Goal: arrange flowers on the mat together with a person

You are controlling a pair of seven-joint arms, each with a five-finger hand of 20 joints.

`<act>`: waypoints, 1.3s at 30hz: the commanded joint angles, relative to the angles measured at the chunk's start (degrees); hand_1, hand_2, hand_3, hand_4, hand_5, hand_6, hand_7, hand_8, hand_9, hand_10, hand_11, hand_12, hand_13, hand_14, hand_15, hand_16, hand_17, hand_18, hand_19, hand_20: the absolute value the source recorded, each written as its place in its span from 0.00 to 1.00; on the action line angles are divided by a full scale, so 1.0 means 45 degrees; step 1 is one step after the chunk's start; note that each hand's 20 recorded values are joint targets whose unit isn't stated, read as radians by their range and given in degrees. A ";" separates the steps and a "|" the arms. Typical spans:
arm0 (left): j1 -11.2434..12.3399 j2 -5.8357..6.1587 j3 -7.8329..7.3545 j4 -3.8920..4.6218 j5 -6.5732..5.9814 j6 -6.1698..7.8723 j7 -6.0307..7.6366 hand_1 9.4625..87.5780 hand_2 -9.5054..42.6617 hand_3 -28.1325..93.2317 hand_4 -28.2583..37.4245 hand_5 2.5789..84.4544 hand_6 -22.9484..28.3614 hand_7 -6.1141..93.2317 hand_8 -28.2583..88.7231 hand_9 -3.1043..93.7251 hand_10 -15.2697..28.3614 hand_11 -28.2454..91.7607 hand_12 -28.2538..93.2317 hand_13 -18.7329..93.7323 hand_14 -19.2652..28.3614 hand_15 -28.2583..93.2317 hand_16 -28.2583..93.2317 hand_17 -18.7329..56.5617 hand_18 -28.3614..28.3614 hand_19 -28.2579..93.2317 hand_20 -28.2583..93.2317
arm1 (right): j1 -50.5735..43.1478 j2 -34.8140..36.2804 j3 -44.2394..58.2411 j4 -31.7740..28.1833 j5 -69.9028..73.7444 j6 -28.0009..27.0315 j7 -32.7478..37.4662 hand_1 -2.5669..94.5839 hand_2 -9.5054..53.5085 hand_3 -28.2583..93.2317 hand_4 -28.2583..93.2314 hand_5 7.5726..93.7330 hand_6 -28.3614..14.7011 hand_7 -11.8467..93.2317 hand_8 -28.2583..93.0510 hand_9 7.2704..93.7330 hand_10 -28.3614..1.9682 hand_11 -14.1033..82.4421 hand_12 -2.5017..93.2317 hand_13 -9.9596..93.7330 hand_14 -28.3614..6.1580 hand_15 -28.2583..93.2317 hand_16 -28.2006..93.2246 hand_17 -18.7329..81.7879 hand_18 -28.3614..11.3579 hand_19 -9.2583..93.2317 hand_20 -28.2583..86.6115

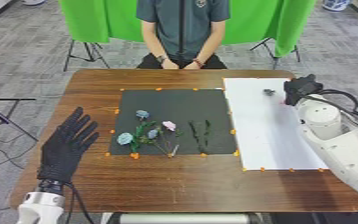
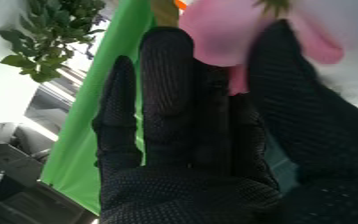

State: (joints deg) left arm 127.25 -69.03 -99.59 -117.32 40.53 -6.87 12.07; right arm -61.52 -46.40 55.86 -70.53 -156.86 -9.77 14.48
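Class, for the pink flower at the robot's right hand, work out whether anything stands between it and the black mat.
Yes: a small dark item on the white sheet lies between the pink flower at the right hand and the black mat. Nothing else visible does.

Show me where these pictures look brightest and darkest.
Head view: brightest on the white sheet, darkest on the black mat and the left hand; right wrist view: the right hand is dark against the pink flower, with a bright streak beside the green cloth.
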 commanded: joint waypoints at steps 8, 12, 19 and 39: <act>0.0260 0.0025 0.0067 0.0039 -0.0096 0.0107 0.0148 0.20 0.11 0.81 0.00 0.32 0.51 0.19 0.18 0.26 0.59 0.35 0.36 0.34 0.68 0.35 0.27 0.09 0.86 0.54 0.31 | 0.0109 0.0521 -0.0682 -0.0559 0.0544 0.3492 0.0133 0.56 0.00 0.90 0.00 0.75 0.77 0.57 0.20 0.94 0.81 0.34 0.54 0.84 0.75 0.72 0.51 0.45 0.31 0.78 0.59; 0.0207 0.0070 0.0076 0.0069 -0.0104 0.0045 0.0122 0.20 0.11 0.81 0.00 0.31 0.51 0.19 0.18 0.26 0.59 0.35 0.36 0.34 0.68 0.35 0.27 0.09 0.86 0.54 0.31 | -0.0129 0.0942 -0.0854 -0.1939 0.1331 0.4504 0.0453 0.56 0.00 0.90 0.00 0.77 0.77 0.56 0.21 0.95 0.81 0.33 0.54 0.84 0.75 0.72 0.51 0.46 0.31 0.78 0.59; 0.0210 0.0044 0.0047 0.0091 -0.0107 -0.0039 0.0044 0.20 0.11 0.81 0.00 0.31 0.51 0.19 0.18 0.26 0.59 0.35 0.36 0.34 0.68 0.35 0.27 0.09 0.86 0.54 0.31 | -0.0221 0.0823 -0.1343 -0.4492 0.2208 0.5196 -0.0684 0.56 0.00 0.90 0.00 0.76 0.76 0.56 0.22 0.95 0.81 0.33 0.55 0.84 0.75 0.72 0.51 0.46 0.31 0.78 0.59; -0.0466 -0.0049 0.0236 0.0423 -0.0001 -0.0479 -0.0598 0.20 0.11 0.81 0.00 0.32 0.51 0.19 0.18 0.25 0.59 0.35 0.36 0.34 0.68 0.35 0.27 0.09 0.86 0.54 0.31 | -0.0716 -0.2631 -0.2942 -0.3645 0.1522 0.4000 -0.3419 0.55 0.00 0.90 0.00 0.75 0.77 0.56 0.22 0.94 0.83 0.33 0.55 0.83 0.75 0.73 0.51 0.45 0.31 0.78 0.59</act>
State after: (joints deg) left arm 125.98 -68.83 -99.10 -116.45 40.38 -7.86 10.56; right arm -63.59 -54.64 44.01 -89.53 -147.05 8.49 -0.46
